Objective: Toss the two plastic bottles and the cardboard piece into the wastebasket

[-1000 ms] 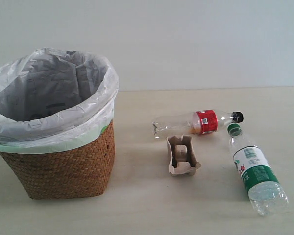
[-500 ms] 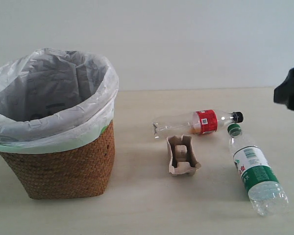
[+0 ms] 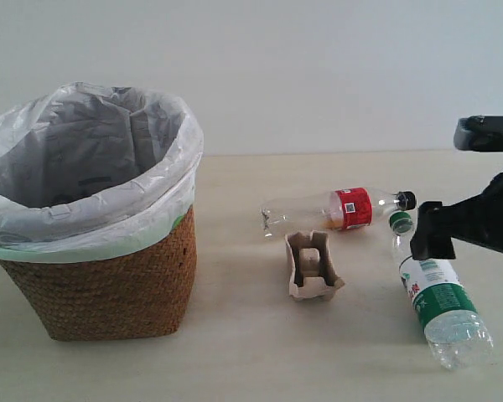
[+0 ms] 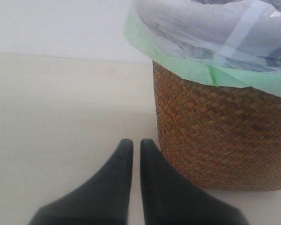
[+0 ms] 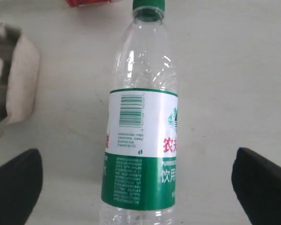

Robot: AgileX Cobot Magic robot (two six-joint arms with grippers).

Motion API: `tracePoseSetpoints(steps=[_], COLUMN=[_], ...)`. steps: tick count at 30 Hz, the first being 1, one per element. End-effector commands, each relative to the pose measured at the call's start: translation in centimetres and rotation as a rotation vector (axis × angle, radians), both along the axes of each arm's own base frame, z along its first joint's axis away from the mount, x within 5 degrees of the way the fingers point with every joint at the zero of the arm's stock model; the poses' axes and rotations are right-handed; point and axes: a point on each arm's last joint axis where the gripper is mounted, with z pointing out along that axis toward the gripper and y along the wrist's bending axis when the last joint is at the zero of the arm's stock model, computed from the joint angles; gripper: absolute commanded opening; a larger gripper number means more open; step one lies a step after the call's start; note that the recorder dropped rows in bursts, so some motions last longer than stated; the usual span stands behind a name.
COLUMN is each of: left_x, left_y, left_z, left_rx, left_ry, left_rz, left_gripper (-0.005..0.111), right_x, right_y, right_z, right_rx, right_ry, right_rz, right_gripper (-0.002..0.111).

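Exterior view: the wastebasket (image 3: 109, 289) stands at the 9 o'clock side of the table (image 3: 235, 360), its pale plastic liner folded out over the woven rim. Nothing of the task lies inside that can be seen (the liner hides the bottom). The cardboard piece (image 3: 312, 266) sits near the middle of the table, well apart from the wastebasket. Just beside it, toward 12 o'clock, the red-label bottle (image 3: 352, 208) lies on its side with its black cap pointing to 3 o'clock. The green-label bottle (image 3: 440, 306) lies at about 4 o'clock from the cardboard piece, its green cap close to the black one and its base toward 5 o'clock. The right arm (image 3: 486, 219) reaches in from 3 o'clock above this bottle's neck.

In the right wrist view, the right gripper (image 5: 139, 187) is spread wide, one finger on either side of the green-label bottle, neither touching it. In the left wrist view, the left gripper (image 4: 136, 143) has its fingers drawn together with only a thin slit between them, holding nothing, well above the table near the wastebasket's wicker wall.
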Motion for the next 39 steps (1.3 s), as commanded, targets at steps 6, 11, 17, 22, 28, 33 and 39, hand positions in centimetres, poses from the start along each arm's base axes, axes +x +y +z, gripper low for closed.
tracePoseSetpoints(steps=[6,11,17,22,28,33,39], left_x=[0.0,0.0,0.0,0.0,0.0,0.0,0.0], left_y=[0.0,0.0,0.0,0.0,0.0,0.0,0.0], left_z=[-0.1,-0.1,-0.1,-0.1,-0.1,-0.1,-0.1], left_rx=[-0.006,-0.006,-0.006,-0.006,-0.006,-0.006,-0.006], left_ry=[-0.002,-0.002,-0.002,-0.002,-0.002,-0.002,-0.002], left_rz=[0.006,0.006,0.006,0.006,0.006,0.006,0.006], left_gripper=[0.006,0.006,0.006,0.006,0.006,0.006,0.006], right_x=[2.5,3.2,3.4,3.2,2.7,2.6,2.5], right_y=[0.4,0.5,0.9,2.9,4.0,4.0,4.0], right_z=[-3.9,-5.8,-6.6,-6.4,-6.5,-6.5,-4.4], right_rx=[-0.047,-0.057,-0.07,-0.091,-0.133,-0.133,-0.109], right_ry=[0.069,0.096,0.092,0.049,0.051,0.067,0.049], right_rz=[0.057,0.057,0.084,0.183,0.302,0.302,0.276], right_gripper=[0.105,0.105,0.096,0.051,0.002,0.014,0.0])
